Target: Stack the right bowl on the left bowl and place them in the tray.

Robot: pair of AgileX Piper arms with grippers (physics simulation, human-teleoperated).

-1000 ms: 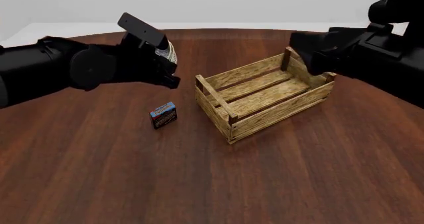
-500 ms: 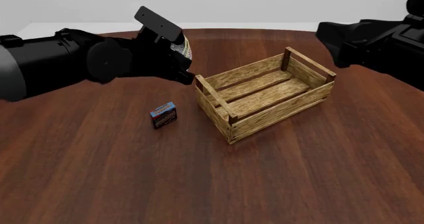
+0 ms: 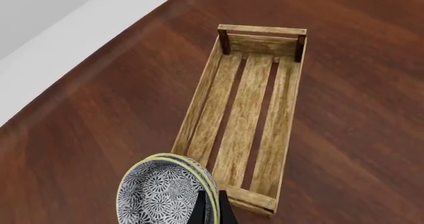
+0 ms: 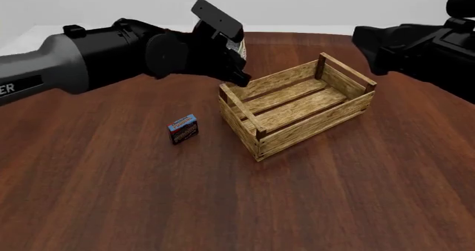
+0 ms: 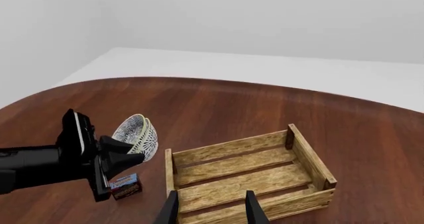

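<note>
Two black-and-white patterned bowls (image 3: 162, 194) with yellow-green rims sit nested one inside the other. My left gripper (image 3: 210, 209) is shut on their rim. In the front view the bowls (image 4: 237, 47) hang tilted behind my left gripper (image 4: 239, 75), just above the left end of the tray (image 4: 312, 129). The tray (image 3: 198, 100) is a light-wood slatted crate and holds nothing. My right gripper (image 5: 212, 211) is open and empty, raised off the tray (image 5: 225, 152) on its right side. From there the bowls (image 5: 137, 134) show beside the left gripper (image 5: 126, 157).
A small blue-and-red box (image 4: 182, 128) stands on the brown wooden table (image 4: 222, 206), left of the tray and in front of the left arm. The right arm (image 4: 419, 50) hangs over the table's far right. The table's rounded far edge lies just behind the tray.
My left arm has carried the nested bowls to the right, from well left of the tray to its left end. The right arm pulled back to the right early on, then stayed.
</note>
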